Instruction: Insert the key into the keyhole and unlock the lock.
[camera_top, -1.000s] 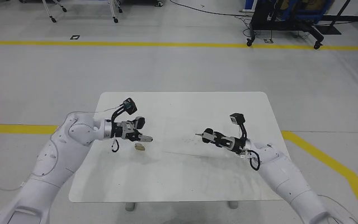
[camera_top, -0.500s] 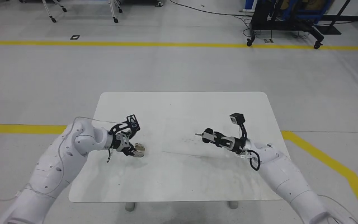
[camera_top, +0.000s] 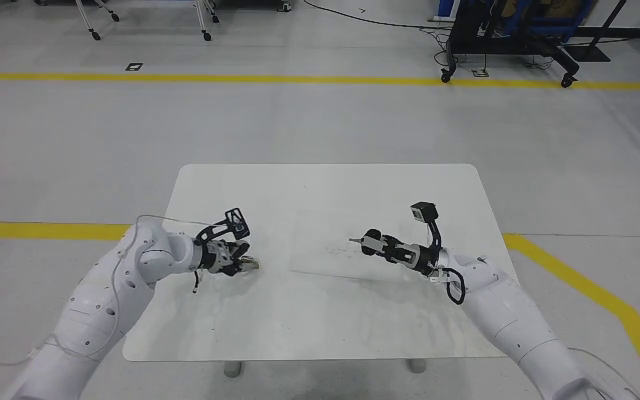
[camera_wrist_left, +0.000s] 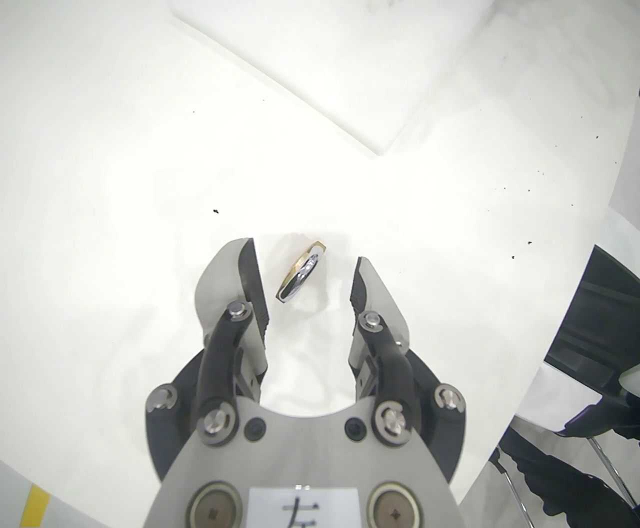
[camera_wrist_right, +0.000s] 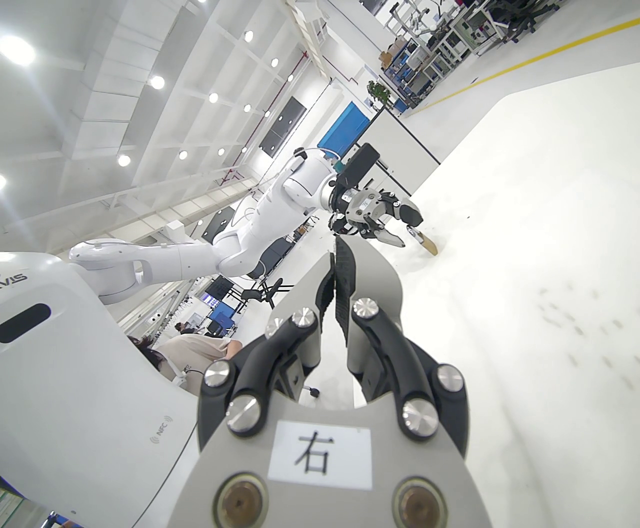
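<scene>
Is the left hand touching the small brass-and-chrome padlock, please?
Apart. The left wrist view shows bare table between the padlock and the left hand's open fingers.

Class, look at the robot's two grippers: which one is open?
The left gripper: it is open, with the lock standing on the table between its two sides. The right gripper is shut tight.

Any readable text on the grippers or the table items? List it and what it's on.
"右": right-side label at the base of the right gripper.
"左", lower part cut off by the picture's edge: left-side label at the base of the left gripper.
Lock, table: no print.
Key in the right jaws: too small to tell.
</scene>
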